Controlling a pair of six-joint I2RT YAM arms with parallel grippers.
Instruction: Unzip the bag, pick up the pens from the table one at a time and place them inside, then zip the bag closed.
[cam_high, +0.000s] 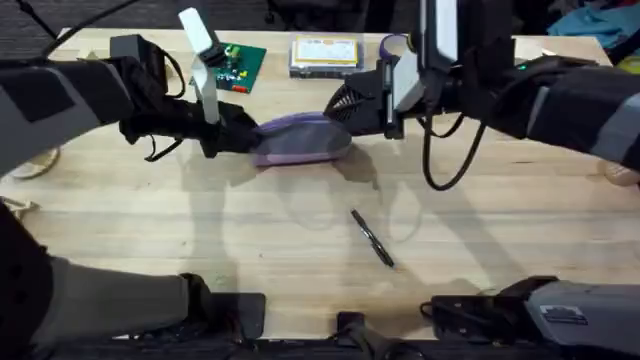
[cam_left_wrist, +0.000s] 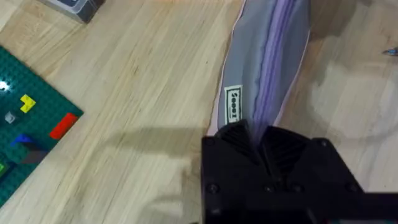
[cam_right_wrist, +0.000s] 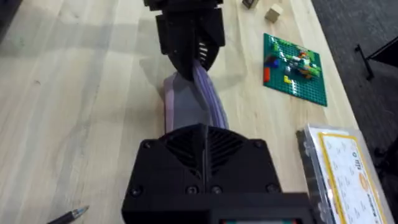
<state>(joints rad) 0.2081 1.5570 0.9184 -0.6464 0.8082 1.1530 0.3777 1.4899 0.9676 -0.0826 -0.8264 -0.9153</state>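
— Item one, the bag (cam_high: 300, 138)?
— Mid-counter (cam_high: 200, 230). My left fingers (cam_left_wrist: 258, 140) pinch its end, anchoring it, I'd judge, for unzipping.
— Right fingers (cam_right_wrist: 202, 134)?
— Pressed together at the other end; zip pull hidden.
— Pen (cam_high: 372, 238)?
— Five o'clock of the bag, loose.

Lilac-purple bag (cam_high: 300, 140) with grey side panel lies lengthwise on the desk (cam_high: 150, 240), zip uppermost. Slim black pen (cam_high: 372, 238) lies diagonally, well apart from it.
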